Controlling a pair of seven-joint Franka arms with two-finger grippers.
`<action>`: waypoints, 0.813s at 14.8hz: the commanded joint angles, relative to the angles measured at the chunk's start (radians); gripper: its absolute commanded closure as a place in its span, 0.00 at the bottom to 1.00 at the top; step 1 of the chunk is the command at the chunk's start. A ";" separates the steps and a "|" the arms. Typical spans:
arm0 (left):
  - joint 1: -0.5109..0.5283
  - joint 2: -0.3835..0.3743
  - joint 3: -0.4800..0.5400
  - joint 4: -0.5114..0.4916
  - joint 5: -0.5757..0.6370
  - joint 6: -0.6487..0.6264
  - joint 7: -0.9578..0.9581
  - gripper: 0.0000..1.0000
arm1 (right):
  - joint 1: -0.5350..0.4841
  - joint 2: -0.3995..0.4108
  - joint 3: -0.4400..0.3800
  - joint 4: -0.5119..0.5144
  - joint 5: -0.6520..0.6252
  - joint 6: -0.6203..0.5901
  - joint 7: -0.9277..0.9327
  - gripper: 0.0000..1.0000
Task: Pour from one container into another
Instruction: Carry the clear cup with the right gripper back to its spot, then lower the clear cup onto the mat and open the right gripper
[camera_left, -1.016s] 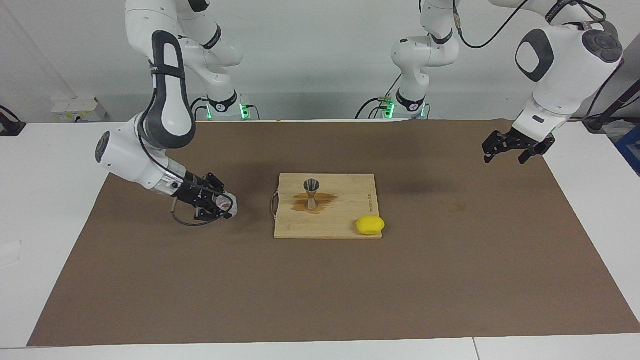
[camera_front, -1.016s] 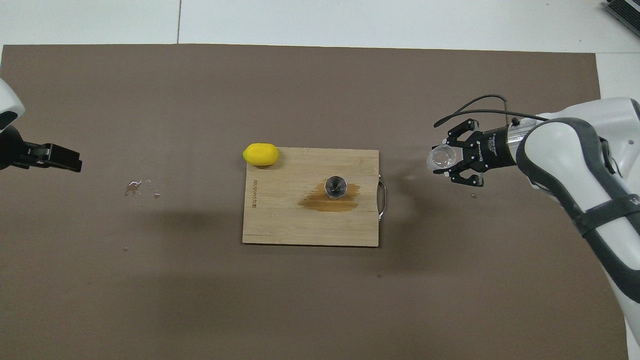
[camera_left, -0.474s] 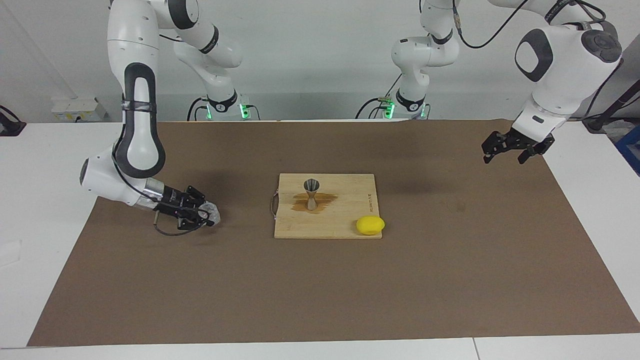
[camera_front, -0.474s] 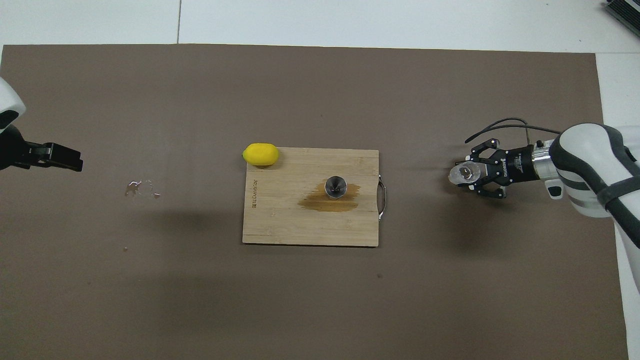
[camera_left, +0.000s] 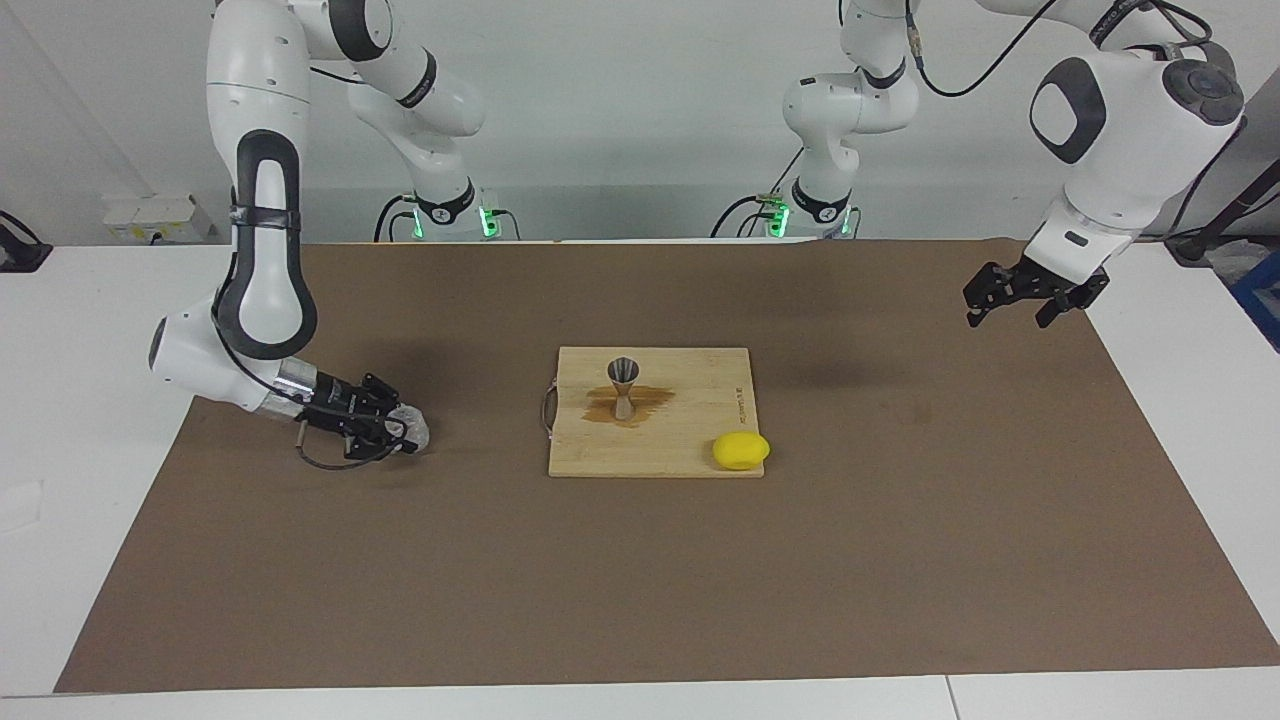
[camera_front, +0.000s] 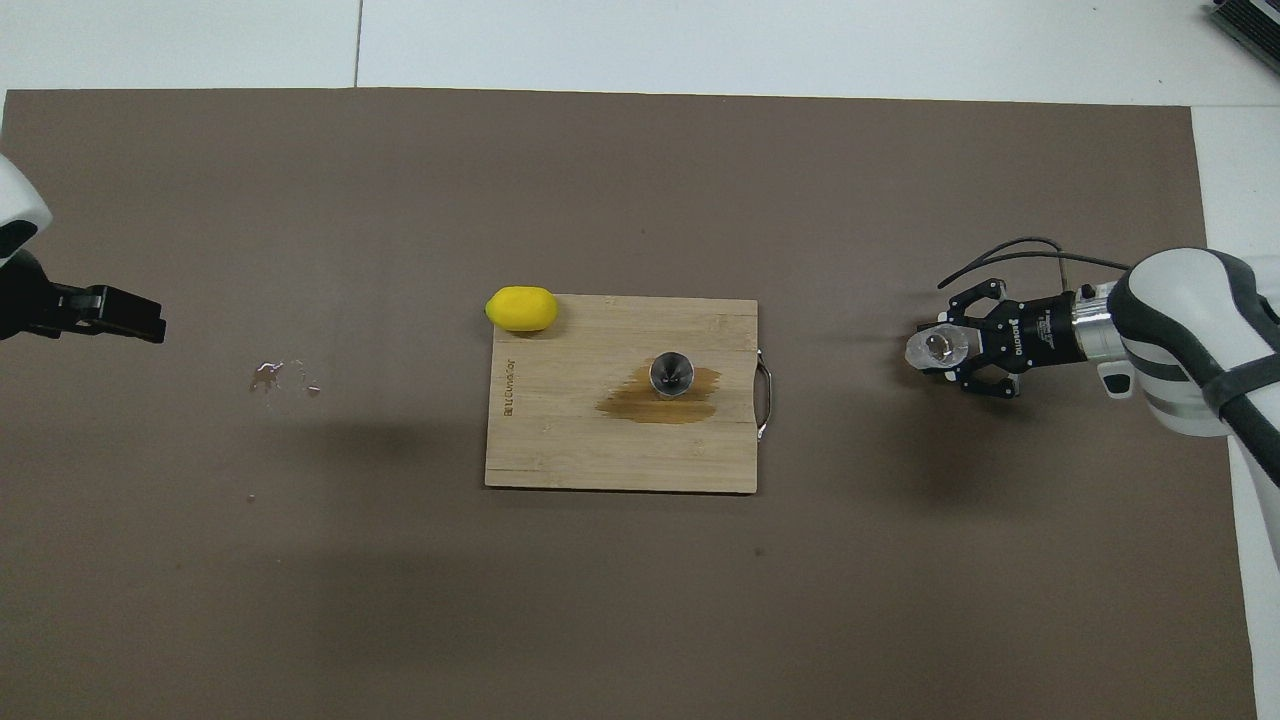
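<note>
The clear glass cup (camera_left: 411, 428) (camera_front: 932, 347) is at mat level toward the right arm's end of the table, well apart from the board. My right gripper (camera_left: 398, 433) (camera_front: 950, 350) lies low and tilted, shut on the cup. The silvery hourglass jigger (camera_left: 624, 385) (camera_front: 670, 372) stands upright on the wooden cutting board (camera_left: 690, 458) (camera_front: 560, 450), in a brown wet patch. My left gripper (camera_left: 1008, 303) (camera_front: 120, 318) hangs open and empty over the mat's edge at the left arm's end, waiting.
A yellow lemon (camera_left: 741, 450) (camera_front: 521, 308) lies at the board's corner farthest from the robots, toward the left arm's end. A few drops (camera_front: 282, 375) sit on the brown mat (camera_front: 640, 600) between the board and the left gripper.
My right gripper has carried the glass cup away from the board toward the right arm's end and lowered it to the mat. The left arm, jigger and lemon have not moved.
</note>
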 joint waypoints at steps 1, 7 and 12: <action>0.003 0.003 -0.005 0.006 -0.001 -0.004 -0.014 0.00 | -0.034 -0.033 0.008 -0.030 0.017 -0.001 -0.046 0.00; 0.003 0.004 -0.005 0.007 -0.001 -0.004 -0.015 0.00 | -0.025 -0.154 0.005 -0.034 -0.073 -0.001 -0.043 0.00; 0.003 0.006 -0.006 0.010 -0.001 -0.009 -0.015 0.00 | 0.061 -0.266 0.011 -0.018 -0.303 -0.010 -0.048 0.00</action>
